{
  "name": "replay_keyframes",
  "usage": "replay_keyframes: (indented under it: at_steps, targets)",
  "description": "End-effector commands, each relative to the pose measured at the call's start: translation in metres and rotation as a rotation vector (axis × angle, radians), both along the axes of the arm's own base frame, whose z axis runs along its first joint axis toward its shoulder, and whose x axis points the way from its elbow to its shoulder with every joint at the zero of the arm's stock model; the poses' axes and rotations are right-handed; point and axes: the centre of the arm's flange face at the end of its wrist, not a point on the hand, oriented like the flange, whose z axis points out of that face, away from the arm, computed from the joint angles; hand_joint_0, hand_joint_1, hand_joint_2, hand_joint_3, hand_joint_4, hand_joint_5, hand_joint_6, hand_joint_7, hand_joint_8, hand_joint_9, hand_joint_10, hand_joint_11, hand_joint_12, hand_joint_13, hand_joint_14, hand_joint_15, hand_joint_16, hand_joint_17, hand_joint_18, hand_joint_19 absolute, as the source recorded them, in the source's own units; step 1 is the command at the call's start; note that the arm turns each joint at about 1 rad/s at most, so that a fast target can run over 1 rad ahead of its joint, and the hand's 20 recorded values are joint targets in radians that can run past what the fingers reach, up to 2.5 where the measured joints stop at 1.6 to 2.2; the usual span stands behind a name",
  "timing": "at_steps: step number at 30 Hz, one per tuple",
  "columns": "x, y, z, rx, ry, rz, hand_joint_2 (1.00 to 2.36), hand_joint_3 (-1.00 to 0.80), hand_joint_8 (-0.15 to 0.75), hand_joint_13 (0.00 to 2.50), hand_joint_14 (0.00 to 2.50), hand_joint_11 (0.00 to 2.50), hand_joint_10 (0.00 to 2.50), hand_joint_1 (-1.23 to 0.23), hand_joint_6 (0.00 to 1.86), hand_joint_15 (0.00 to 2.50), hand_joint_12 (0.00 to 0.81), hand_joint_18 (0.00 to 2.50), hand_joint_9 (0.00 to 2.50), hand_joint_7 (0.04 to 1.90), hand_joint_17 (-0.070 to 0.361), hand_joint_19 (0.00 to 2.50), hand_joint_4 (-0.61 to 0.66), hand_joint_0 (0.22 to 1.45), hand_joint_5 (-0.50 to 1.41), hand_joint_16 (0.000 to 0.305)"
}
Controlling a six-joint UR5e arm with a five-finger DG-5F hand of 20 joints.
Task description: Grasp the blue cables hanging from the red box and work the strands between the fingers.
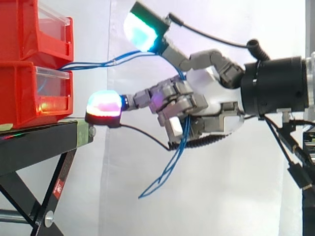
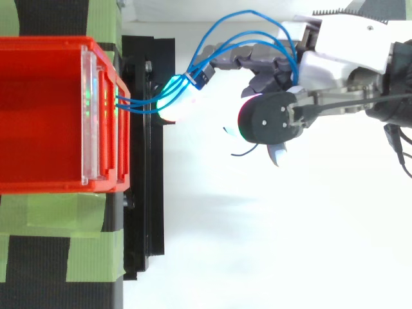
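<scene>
Just right of the red bins [image 1: 29, 59], my robot hand [image 1: 209, 103] holds the blue cables [image 1: 98, 63].
Some of my fingers [image 1: 177, 98] are curled round the strands while others stretch out, so I judge the grasp made and the working step in hand. Next I should roll the strands between fingers without tugging them from the bins. The cables run roughly level from bins to grip, then hang, loose ends pointing down-left.

Blue cables [image 2: 145, 103], slack, frm red box [image 2: 45, 44]
</scene>
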Motion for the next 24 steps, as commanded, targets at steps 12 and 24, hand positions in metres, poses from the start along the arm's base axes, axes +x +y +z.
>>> replay_keyframes:
  at_steps: [12, 24]
  targets:
    - [-0.009, 0.0, 0.042, -0.076, -0.039, -0.007, 1.0, -1.0, 0.43, 1.37, 2.5, 2.5, 2.5, -0.63, 0.01, 1.51, 0.546, 1.59, 0.95, 1.13, 0.164, 0.4, 0.21, 0.68, 0.09, 0.073]
    - [-0.012, -0.002, 0.04, -0.069, -0.019, -0.018, 1.0, -1.0, 0.43, 1.37, 2.5, 2.5, 2.5, -0.66, 0.01, 1.51, 0.546, 1.59, 0.95, 1.17, 0.164, 0.4, 0.2, 0.74, 0.17, 0.073]
